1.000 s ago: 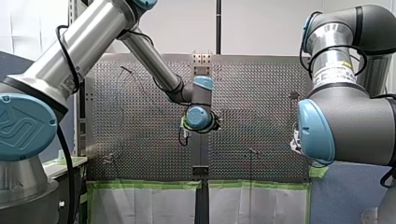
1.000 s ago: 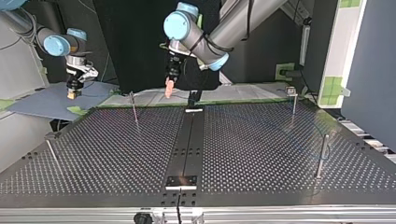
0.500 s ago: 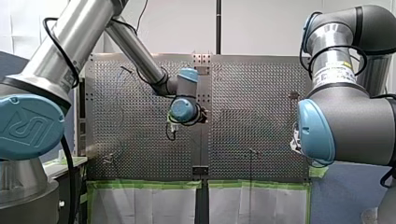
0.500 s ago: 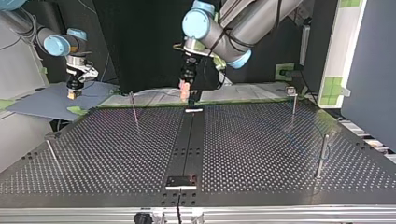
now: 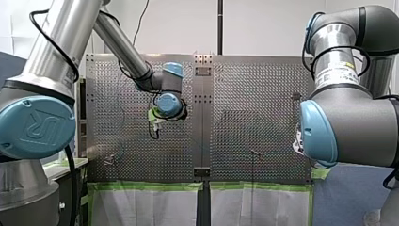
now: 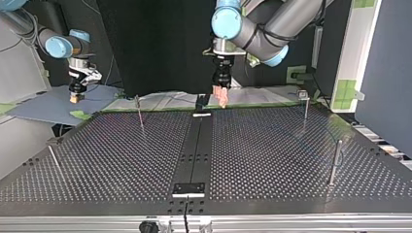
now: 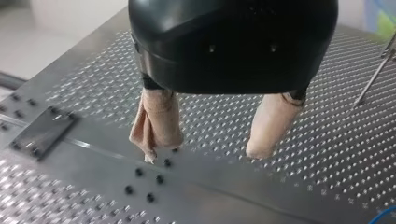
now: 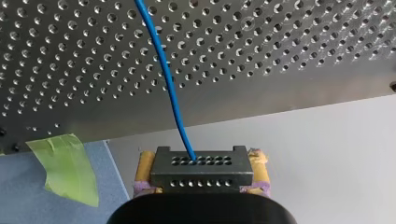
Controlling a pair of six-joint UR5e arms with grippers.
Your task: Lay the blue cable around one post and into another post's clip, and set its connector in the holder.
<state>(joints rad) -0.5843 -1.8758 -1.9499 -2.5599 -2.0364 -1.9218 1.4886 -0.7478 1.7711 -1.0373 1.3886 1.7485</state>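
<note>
Clamping the dark grey connector (image 8: 201, 170) by its short ends, my right gripper (image 8: 201, 163) shows yellow pads (image 8: 144, 169) on either side. The connector's long axis runs nine to three o'clock, its holed face toward the camera. The blue cable (image 8: 166, 79) leaves that face ahead of the gripper and bends toward eleven o'clock across the perforated table (image 8: 289, 51). Green tape (image 8: 70, 170) sits at the connector's eight o'clock. My left gripper (image 7: 205, 149) hangs released, beige pads (image 7: 271, 123) apart, well above the table.
</note>
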